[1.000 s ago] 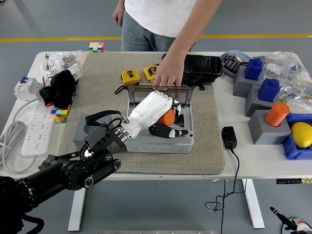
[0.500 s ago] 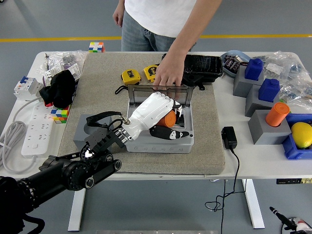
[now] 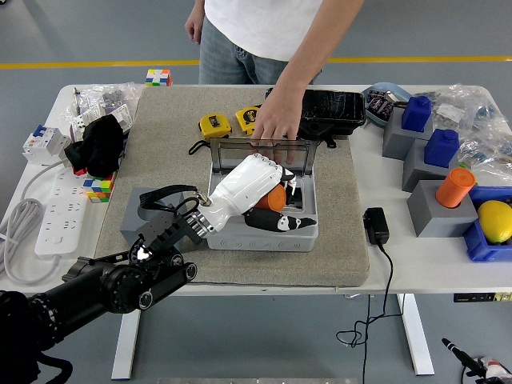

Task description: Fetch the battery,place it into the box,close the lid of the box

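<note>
The left hand (image 3: pixel 254 186) reaches into the open grey box (image 3: pixel 264 232) on the mat, its white fingers curled round the orange battery (image 3: pixel 276 197) just inside; a person's hand (image 3: pixel 276 122) holds the upright lid (image 3: pixel 260 149) at the box's far edge.

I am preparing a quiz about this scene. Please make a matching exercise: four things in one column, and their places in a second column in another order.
Things:
1. orange cylindrical battery
2. two yellow tape measures
3. white power strip
4. black power adapter

Places:
A. table's left side, off the mat
B. inside the open grey box, under the robot's white left hand
C. right of the box, at the mat's right edge
D. on the mat, behind the box

Pairs: 1-B, 2-D, 3-A, 4-C
</note>
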